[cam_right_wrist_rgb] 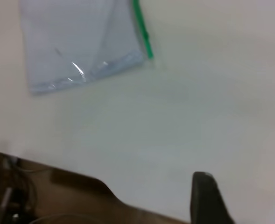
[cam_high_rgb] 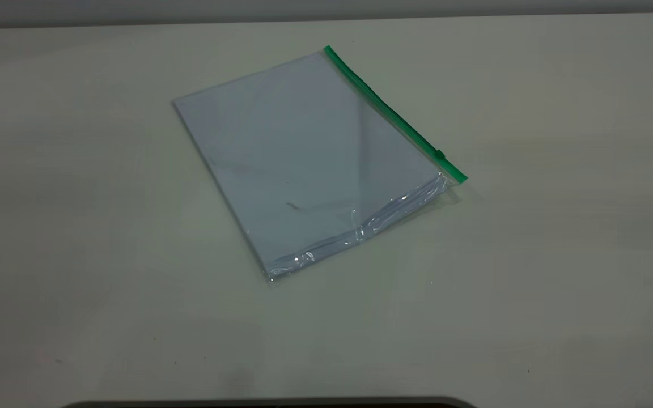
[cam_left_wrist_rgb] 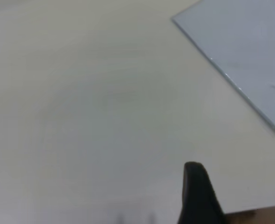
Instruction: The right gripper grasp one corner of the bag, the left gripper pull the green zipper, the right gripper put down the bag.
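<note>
The left tool (cam_left_wrist_rgb: 200, 196) is held over bare bench (cam_high_rgb: 77, 226), well left of the bag (cam_high_rgb: 304, 164); its grip is open. The bag lies flat, its zipper (cam_high_rgb: 394, 116) untouched. No step is begun. The right tool (cam_right_wrist_rgb: 242, 200), seemingly released, must reach the corner (cam_high_rgb: 452, 184).

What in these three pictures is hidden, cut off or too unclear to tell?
- Left hand: left wrist view's edge cuts it; only one finger shows.
- Right hand: cut by the right wrist view's edge.
- Both arms: outside the exterior view.
- Sheets inside the bag: any print too faint.
</note>
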`<action>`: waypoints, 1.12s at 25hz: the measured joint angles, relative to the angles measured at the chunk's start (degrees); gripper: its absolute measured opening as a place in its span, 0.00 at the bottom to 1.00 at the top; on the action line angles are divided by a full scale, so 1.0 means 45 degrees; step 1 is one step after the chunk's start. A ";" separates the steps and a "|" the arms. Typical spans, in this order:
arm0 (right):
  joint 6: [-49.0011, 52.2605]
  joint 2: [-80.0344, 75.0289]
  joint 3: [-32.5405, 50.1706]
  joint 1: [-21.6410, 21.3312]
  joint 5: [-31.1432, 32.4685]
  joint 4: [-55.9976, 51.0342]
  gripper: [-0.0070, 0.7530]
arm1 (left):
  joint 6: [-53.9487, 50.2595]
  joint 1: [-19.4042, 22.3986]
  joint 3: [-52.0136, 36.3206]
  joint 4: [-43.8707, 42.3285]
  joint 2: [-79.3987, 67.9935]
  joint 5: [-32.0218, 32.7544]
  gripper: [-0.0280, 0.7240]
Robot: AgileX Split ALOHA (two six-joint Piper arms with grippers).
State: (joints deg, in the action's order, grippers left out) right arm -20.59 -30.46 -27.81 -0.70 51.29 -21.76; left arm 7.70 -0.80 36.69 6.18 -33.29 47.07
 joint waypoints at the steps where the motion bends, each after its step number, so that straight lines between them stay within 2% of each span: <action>1: -0.0525 -0.0697 0.0000 0.0000 -0.0462 -0.0444 0.60 | 0.0219 0.0000 0.0208 0.0000 -0.0623 -0.0327 0.71; 8: -0.5225 -0.5804 -0.0011 0.0000 -0.3036 -0.5212 0.64 | 0.1435 0.0000 0.1619 0.0715 -0.4852 -0.2182 0.73; 14: -1.0715 -1.0542 -0.0122 0.0000 -0.4274 -1.1595 0.64 | 0.2345 0.0000 0.2598 0.2078 -0.7118 -0.2763 0.73; 18: -1.4085 -1.3543 -0.0300 0.0000 -0.4407 -1.5649 0.64 | 0.2982 0.0000 0.2796 0.2987 -0.7767 -0.3062 0.73; 20: -1.5264 -1.4902 -0.0619 0.0000 -0.3959 -1.7020 0.64 | 0.3294 0.0000 0.2836 0.3320 -0.7930 -0.3172 0.73; 23: -1.5807 -1.6979 -0.1450 0.0000 -0.3216 -1.7650 0.64 | 0.3558 0.0000 0.2836 0.3513 -0.8099 -0.3330 0.73; 28: -1.5910 -1.9826 -0.3167 0.0000 -0.2904 -1.7844 0.64 | 0.3585 0.0000 0.2836 0.3524 -0.8318 -0.3422 0.73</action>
State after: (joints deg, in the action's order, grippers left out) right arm -92.19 -119.68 -42.06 -0.70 38.22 -102.06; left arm 23.83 -0.80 49.45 22.03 -70.73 31.67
